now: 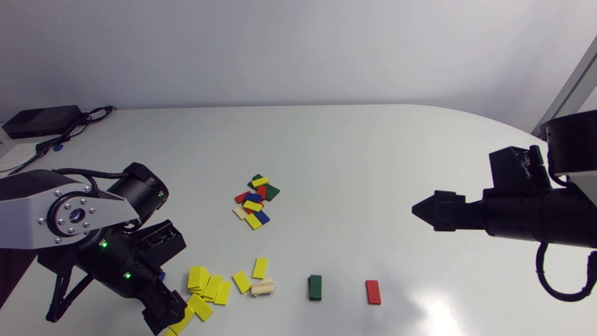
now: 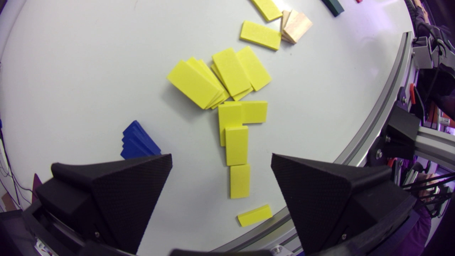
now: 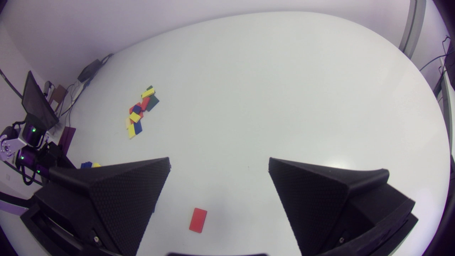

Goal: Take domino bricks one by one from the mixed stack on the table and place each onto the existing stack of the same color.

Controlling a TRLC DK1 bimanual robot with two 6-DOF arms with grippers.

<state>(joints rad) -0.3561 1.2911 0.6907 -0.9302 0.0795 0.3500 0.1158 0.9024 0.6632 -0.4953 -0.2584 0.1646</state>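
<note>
- My left gripper (image 2: 221, 160) hangs over the scattered yellow bricks (image 2: 231, 73) at the table edge, fingers apart, holding nothing.
- Blue stack (image 2: 138, 142) lies just beside one finger.
- Right gripper (image 3: 218, 161) is spread wide and empty, above the red brick (image 3: 198, 220).
- Mixed pile (image 1: 255, 203) sits mid-table, between my arms.

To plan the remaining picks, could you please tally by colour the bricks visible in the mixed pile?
yellow bricks: 3
blue bricks: 2
red bricks: 3
green bricks: 2
wooden brick: 1
Total: 11; more may hide underneath.
</note>
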